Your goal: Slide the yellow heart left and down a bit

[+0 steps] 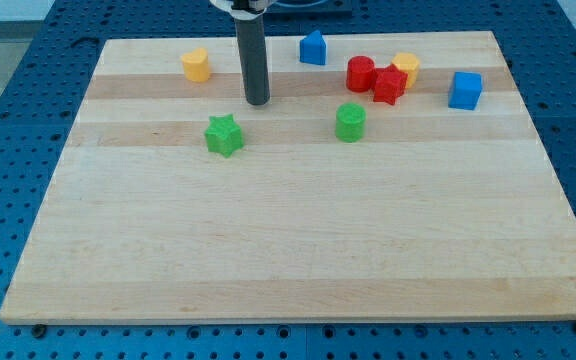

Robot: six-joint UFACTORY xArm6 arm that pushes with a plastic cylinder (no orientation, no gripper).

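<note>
The yellow heart (196, 65) lies near the board's top left. My tip (257, 101) stands on the board to the right of the heart and a little below it, apart from it. A green star (224, 135) lies just below and left of the tip. The dark rod rises straight up from the tip to the view's top.
A blue block (313, 48) lies at the top middle. A red cylinder (360, 73), a red star (389, 86) and a yellow block (406, 68) cluster at the upper right. A green cylinder (350, 122) lies below them. A blue cube (465, 90) lies far right. The wooden board (298, 250) rests on a blue perforated table.
</note>
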